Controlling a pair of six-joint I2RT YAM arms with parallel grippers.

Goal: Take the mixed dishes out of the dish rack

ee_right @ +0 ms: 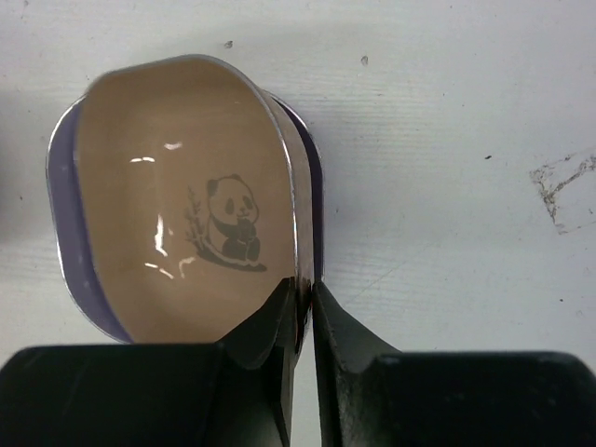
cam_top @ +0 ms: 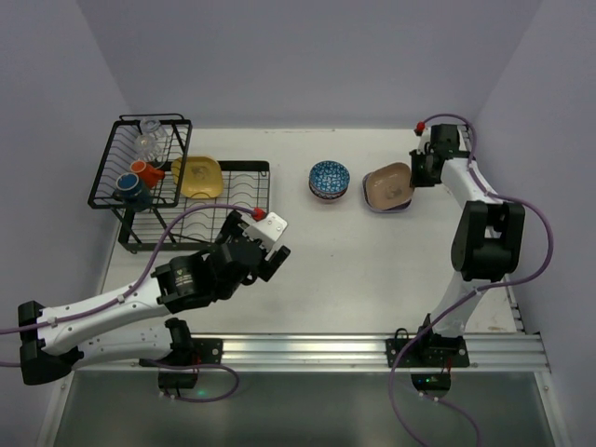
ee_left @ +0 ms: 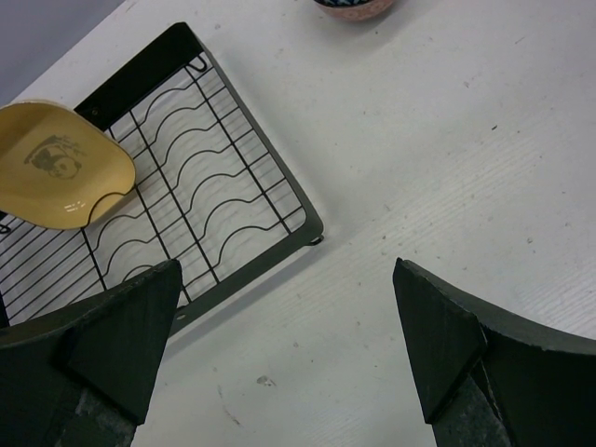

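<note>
Dishes part-unloaded: a tan rounded-square plate with a panda print (ee_right: 177, 186) lay nested on a lavender rounded-square plate (ee_right: 60, 186) at the far right of the white tabletop (cam_top: 354, 270), near a blue-and-white patterned bowl (cam_top: 329, 179). The right gripper (ee_right: 300, 300) had its fingers drawn close together astride the tan plate's near rim, pinching it. The step in hand appeared to be setting this plate down on the stack. The next move called for parting the fingers and backing off along the rim line, without dragging the glossy plate off its mate.

The black wire dish rack (cam_top: 244, 192) stood at the far left. A yellow rounded-square plate (ee_left: 56, 172) lay on its flat slotted tray. An orange mug (cam_top: 144, 171), a dark mug (cam_top: 133, 191) and clear glasses (cam_top: 149, 140) sat in the raised basket, all yet to be unloaded. The left gripper (ee_left: 289, 321), fingers spread wide and holding nothing, hung above the bare tabletop just off the tray's corner, seemingly placed to go for the yellow plate. That plate looked shallow and smooth, with a thin edge to grip.
</note>
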